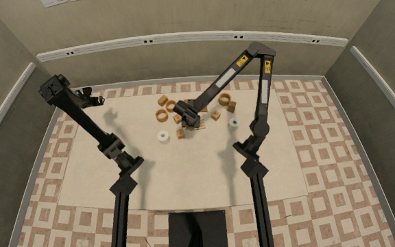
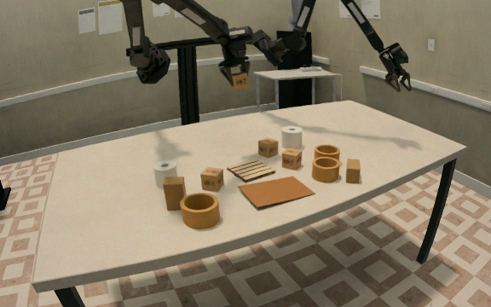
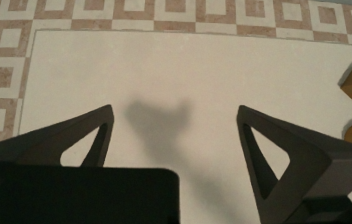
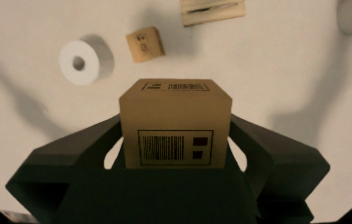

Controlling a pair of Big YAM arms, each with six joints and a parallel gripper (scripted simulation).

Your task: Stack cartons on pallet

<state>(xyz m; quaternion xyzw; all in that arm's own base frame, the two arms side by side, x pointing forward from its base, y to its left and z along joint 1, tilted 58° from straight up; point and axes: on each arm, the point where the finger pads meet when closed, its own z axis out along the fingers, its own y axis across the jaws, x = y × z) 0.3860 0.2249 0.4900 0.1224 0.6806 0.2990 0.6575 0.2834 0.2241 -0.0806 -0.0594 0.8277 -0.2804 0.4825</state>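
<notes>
Right tool (image 2: 234, 77) (image 4: 175, 120) pinches brown cardboard cube carton (image 2: 240, 81) (image 4: 175, 125) aloft — slip could topple it, numbered face lost. Left tool (image 1: 96, 99) (image 2: 399, 82) (image 3: 175, 112) spread.

Pale, slatted wood forms the pallet (image 1: 201, 123) (image 2: 251, 170) (image 4: 214, 12), rough-looking and matt. Brown cartons (image 1: 180, 134) (image 2: 212, 178) (image 4: 145, 44) have a matt, cardboard-like surface with dark print, while the tan rings (image 1: 161, 121) (image 2: 200, 221) look smooth. White rolls (image 1: 163, 140) (image 2: 291, 140) (image 4: 93, 69) appear matt, and the tabletop (image 1: 190, 171) (image 2: 113, 239) (image 3: 177, 65) (image 4: 257, 75) smooth.
</notes>
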